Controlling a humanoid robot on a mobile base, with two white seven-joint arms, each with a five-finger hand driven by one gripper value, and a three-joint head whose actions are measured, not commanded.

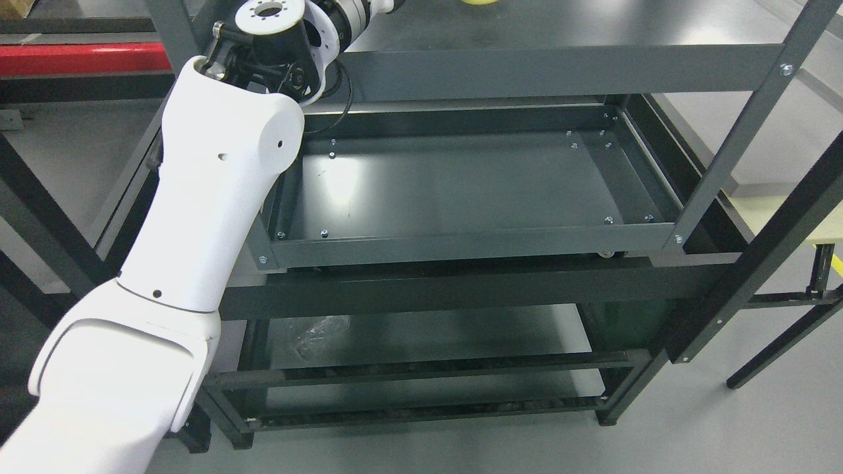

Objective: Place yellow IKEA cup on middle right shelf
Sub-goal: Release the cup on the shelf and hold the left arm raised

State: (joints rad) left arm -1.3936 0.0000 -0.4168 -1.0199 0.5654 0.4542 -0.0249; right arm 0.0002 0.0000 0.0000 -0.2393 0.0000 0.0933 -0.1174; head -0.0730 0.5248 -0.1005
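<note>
My white left arm (197, 217) rises from the lower left and reaches up over the dark grey shelf unit; its wrist (309, 29) runs out past the top edge, so the hand itself is out of the picture. A sliver of something yellow (479, 2), likely the cup, shows at the very top edge on the upper shelf surface (560, 26). Below it lies a tray-like middle shelf (461, 184) with nothing on it. No right arm shows.
Slanted dark frame posts (744, 125) cross the right side. A lower shelf (421, 342) holds a crumpled clear plastic piece (319, 332). A red bar (79, 58) lies at the upper left; a pale table (790, 217) stands at the right over grey floor.
</note>
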